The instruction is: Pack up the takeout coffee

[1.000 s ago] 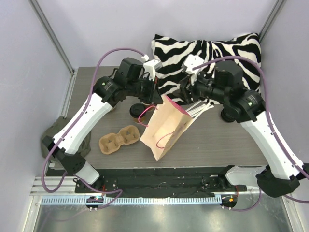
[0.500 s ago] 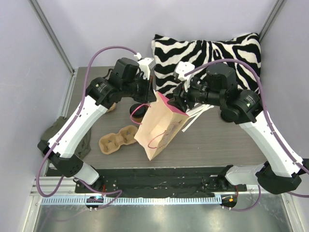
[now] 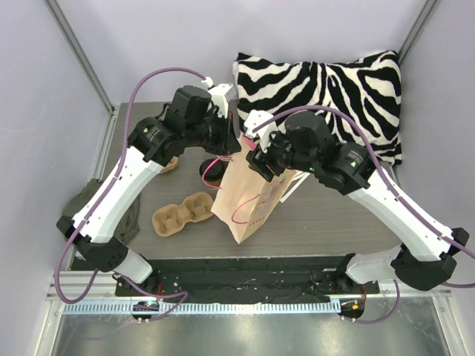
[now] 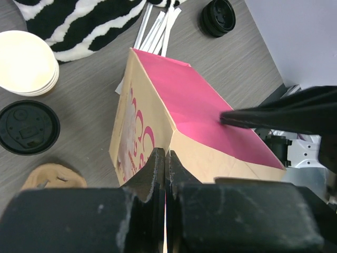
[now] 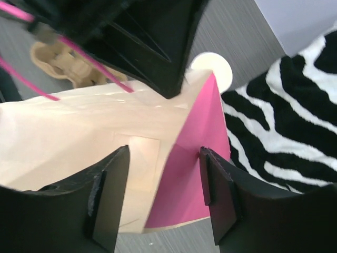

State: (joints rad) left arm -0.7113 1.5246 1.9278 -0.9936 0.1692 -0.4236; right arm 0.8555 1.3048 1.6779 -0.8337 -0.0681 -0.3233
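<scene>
— Fingers (image 4: 154, 176) on the left gripper (image 4: 165, 158): what are they doing?

— They are pressing fully together, pinching the top edge of the paper bag (image 4: 142, 126) on its printed side.

— And the right gripper (image 5: 164, 158)?

— Its fingers (image 5: 108, 197) are standing apart, gripping nothing, and hanging over the bag's open mouth. From the left wrist, one black fingertip is showing against the pink inner wall.

— How is the bag positioned?

— It is held up off the table (image 3: 319, 230) between the two arms, with its mouth facing up. How far it is leaning I cannot tell.

— Where is the takeout coffee (image 4: 26, 63) sitting?

— Cream cups are sitting nested, mouths up, on the table outside the bag, just beside the edge of the zebra pillow (image 3: 326, 81).

— What is lying around them?

— A round black lid (image 4: 26, 126) is lying just beside the stack, and I cannot tell whether a cup is standing under it. A second black lid (image 4: 218, 16) is resting farther off, near some white straws (image 4: 158, 26) poking out from behind the bag. The pulp cup carrier (image 3: 182, 213) is lying on the table near the bag, on the left arm's side.
</scene>
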